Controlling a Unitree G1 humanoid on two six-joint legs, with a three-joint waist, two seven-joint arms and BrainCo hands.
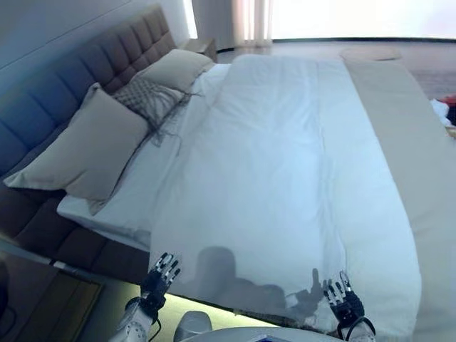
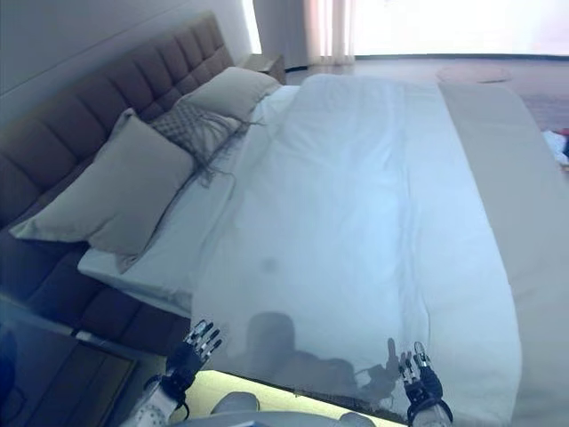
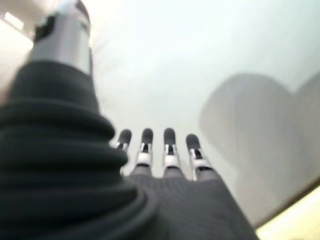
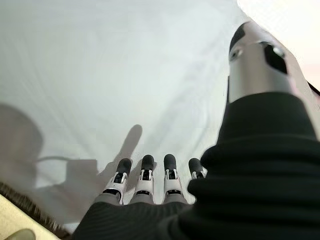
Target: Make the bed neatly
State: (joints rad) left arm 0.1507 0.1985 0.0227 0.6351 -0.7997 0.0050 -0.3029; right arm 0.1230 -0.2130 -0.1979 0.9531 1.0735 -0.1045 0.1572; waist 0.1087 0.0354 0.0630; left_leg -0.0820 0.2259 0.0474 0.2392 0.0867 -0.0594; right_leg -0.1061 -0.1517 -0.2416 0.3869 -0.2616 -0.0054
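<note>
Bedding covers the wide bed: a smooth white duvet (image 1: 285, 171) lies flat across the mattress from the near edge at 6 o'clock toward 12. At 9 to 11 o'clock, two plain beige pillows (image 1: 89, 149) and a grey patterned cushion (image 1: 146, 100) lean against the padded brown headboard (image 1: 85, 64). A beige bed runner (image 1: 413, 142) lies along the 3 o'clock side. Both hands hover at the duvet's near edge, left hand (image 1: 160, 276) and right hand (image 1: 343, 301), fingers straight and spread, holding nothing.
</note>
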